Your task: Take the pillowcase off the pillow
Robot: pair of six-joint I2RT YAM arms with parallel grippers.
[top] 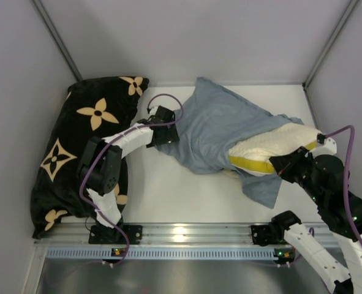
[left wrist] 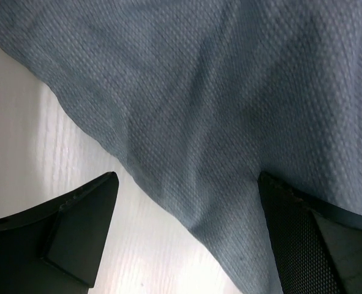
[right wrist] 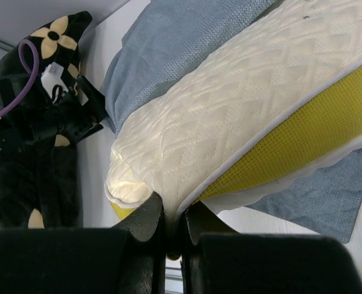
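The right gripper [right wrist: 171,236] is clamped shut on a corner of the pillow [right wrist: 242,104], whose cream face and yellow band are exposed. The left gripper [left wrist: 187,179] is held wide open, its jaws set either side of the pillowcase [top: 208,125] edge, with nothing grasped. The pillowcase is spread blue-grey side out across the middle of the surface [top: 168,196] and is draped over part of the pillow. A black cushion [top: 76,153] is seen at the left.

We see the blue-grey pillowcase [top: 214,125] covering only part of the yellow-banded pillow, a black cushion [top: 70,131] lying at left.
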